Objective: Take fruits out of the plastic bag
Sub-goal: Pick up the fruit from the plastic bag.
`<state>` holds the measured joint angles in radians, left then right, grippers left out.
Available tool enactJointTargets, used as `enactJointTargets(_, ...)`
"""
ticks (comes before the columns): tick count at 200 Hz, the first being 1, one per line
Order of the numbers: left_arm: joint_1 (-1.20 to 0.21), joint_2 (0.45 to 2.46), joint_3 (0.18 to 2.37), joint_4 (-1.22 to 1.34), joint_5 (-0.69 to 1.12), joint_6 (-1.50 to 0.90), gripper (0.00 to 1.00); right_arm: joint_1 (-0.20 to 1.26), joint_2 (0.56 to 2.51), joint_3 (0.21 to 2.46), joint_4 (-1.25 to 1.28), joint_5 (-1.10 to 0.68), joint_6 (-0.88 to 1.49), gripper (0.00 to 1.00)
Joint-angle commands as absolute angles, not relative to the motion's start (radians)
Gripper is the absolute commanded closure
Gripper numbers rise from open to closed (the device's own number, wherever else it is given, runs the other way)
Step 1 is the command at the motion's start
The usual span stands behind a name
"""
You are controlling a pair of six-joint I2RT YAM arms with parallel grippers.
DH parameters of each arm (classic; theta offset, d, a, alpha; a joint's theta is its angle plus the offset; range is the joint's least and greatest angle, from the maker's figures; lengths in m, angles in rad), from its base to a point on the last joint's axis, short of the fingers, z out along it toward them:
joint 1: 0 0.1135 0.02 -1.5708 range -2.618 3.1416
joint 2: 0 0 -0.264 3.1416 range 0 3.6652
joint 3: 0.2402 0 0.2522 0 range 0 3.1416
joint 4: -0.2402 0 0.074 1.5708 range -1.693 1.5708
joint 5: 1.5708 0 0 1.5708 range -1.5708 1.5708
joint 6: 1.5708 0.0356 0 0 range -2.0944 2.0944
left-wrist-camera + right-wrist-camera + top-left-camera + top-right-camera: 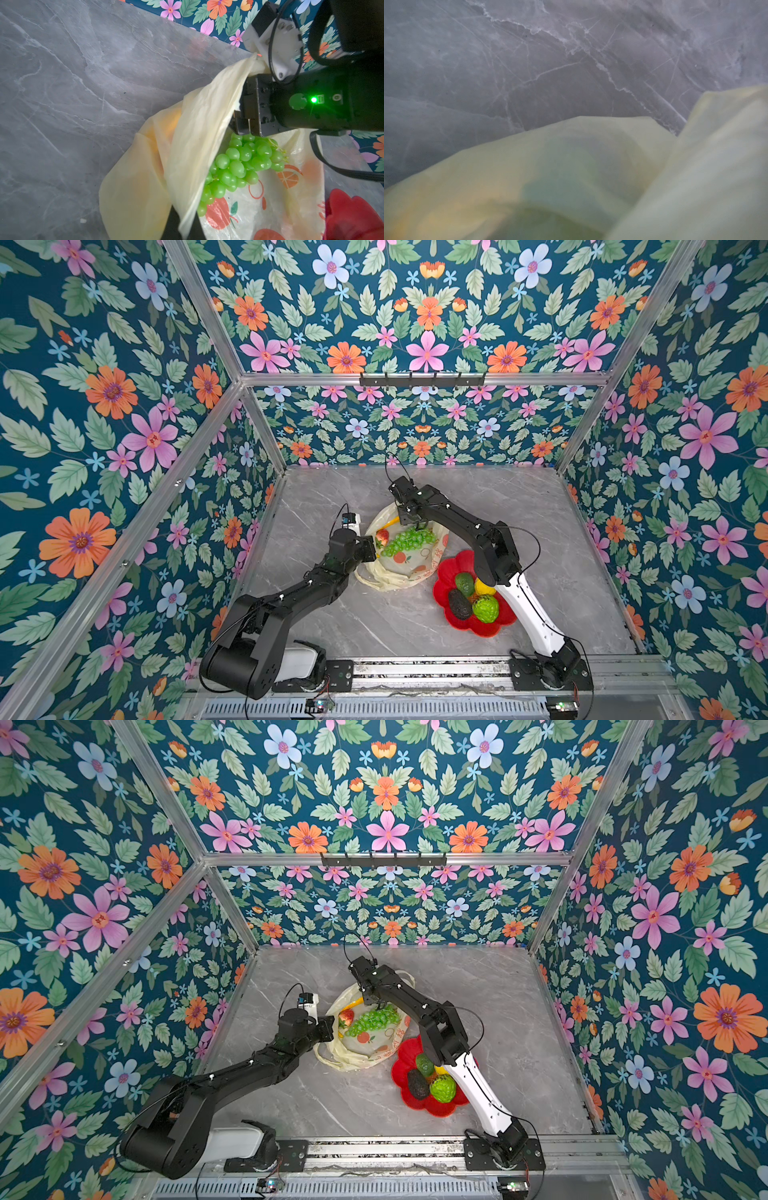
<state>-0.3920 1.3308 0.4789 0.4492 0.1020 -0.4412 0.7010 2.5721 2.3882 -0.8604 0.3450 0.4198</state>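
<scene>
**Item:** thin pale yellow translucent plastic bag with orange-red fruit prints [415, 562]. It lies about mid-desk on the grey marble-patterned desk [374, 626], with its mouth lifted open.

**Left in the bag (both top views):**
- green toy grape bunch [409, 541]
- red toy strawberry [382, 536]
- tip of a yellow toy banana [390, 522]

Anything deeper in the bag is hidden from you.

**Already out:** these lie in the red flower-shaped plastic dish [446, 572], just beside the bag toward the desk's near edge.
- two toy avocados [460, 603]
- yellow toy lemon [484, 587]
- bumpy bright green toy fruit [486, 608]

**Tools:**
- The left gripper [184, 228] is clenched on the bag's rim film, which props the mouth open.
- The right gripper [244, 126] is down in the mouth, at the stem end of the grape bunch. You cannot tell whether it grasps anything.

**Progress, as a judgement:** you are past halfway, with four fruits out and at least three to go. The grape bunch looks like the next one.
</scene>
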Motion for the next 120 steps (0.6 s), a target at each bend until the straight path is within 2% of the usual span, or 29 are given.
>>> enactJointTargets(1,-0.391,1.332,0.486,0.457,0.101,-0.434,1.0,0.7,2.578,2.403,-0.841,0.391,0.413,0.35)
enactJointTargets(29,-0.391,1.333,0.486,0.457,0.101,-0.434,1.0,0.7,2.595,2.419,-0.839,0.39,0.403,0.42)
enactJointTargets(59,-0.391,1.332,0.486,0.457,0.1,-0.434,1.0,0.7,2.601,2.416,-0.833,0.388,0.397,0.44)
enactJointTargets(85,-0.391,1.332,0.486,0.457,0.098,-0.434,1.0,0.702,2.583,2.406,-0.84,0.379,0.398,0.56)
enactJointTargets(120,-0.392,1.334,0.487,0.456,0.097,-0.434,1.0,0.721,2.479,2.279,-0.768,0.344,0.375,0.56)
